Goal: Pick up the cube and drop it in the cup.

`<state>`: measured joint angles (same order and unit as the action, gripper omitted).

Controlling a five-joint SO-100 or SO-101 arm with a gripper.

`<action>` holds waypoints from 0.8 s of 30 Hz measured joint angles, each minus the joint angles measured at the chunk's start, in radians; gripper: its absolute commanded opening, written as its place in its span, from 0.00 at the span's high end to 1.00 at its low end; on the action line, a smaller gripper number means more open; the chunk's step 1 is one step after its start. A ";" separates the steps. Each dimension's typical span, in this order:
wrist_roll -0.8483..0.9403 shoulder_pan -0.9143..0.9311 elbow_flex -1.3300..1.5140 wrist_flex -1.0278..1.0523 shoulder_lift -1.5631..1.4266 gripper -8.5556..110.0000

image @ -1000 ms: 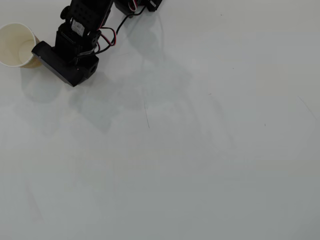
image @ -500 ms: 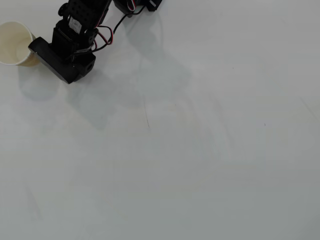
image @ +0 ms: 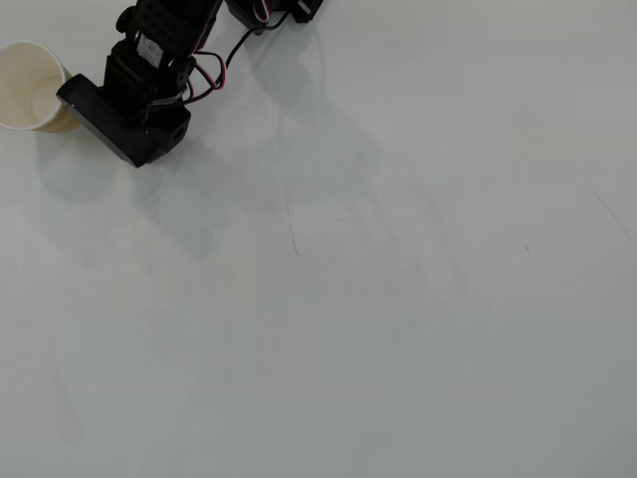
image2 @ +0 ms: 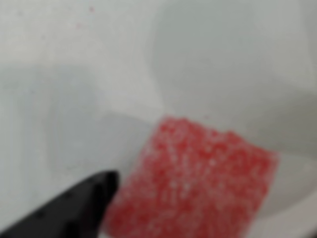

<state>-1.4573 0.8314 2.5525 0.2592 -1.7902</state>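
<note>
The cube (image2: 198,183) fills the lower middle of the wrist view, red, speckled and blurred from closeness. My gripper (image2: 183,198) is shut on it. One black finger (image2: 74,208) presses its left edge; the other finger is out of frame. Behind the cube curves a pale, rounded surface that looks like the cup's white inside. In the overhead view the tan cup (image: 25,85) stands at the top left, and the black arm head (image: 124,110) overlaps its right rim. That head hides the cube and the fingers there.
The arm's base and red-black cables (image: 214,70) run along the top edge of the overhead view. The white table (image: 378,299) stretches to the right and the front, marked only by faint scratches.
The arm head shifted slightly up and to the left, further over the cup's rim, between one second and half a second ago. Since then it has held still.
</note>
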 measured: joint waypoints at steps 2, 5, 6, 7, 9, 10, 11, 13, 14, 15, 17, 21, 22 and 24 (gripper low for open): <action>0.000 0.000 0.000 0.000 0.000 0.60; 0.000 0.000 0.000 0.000 0.000 0.66; 0.000 0.000 0.000 0.000 0.000 0.68; 0.000 0.000 0.000 0.000 0.000 0.69; 0.000 0.000 0.000 0.000 0.000 0.71; 0.000 0.000 0.000 0.000 0.000 0.72; 0.000 0.000 0.000 0.000 0.000 0.73; 0.000 0.000 0.000 0.000 0.000 0.82; 0.000 0.000 0.000 0.000 0.000 0.87; 0.000 0.000 0.000 0.000 0.000 0.87; 0.000 0.000 0.000 0.000 0.000 0.88; 0.000 0.000 0.000 0.000 0.000 0.93; 0.000 0.000 0.000 0.000 0.000 0.93; 0.000 0.000 0.000 0.000 0.000 0.93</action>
<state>-1.4573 0.8314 2.5525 0.2592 -1.7902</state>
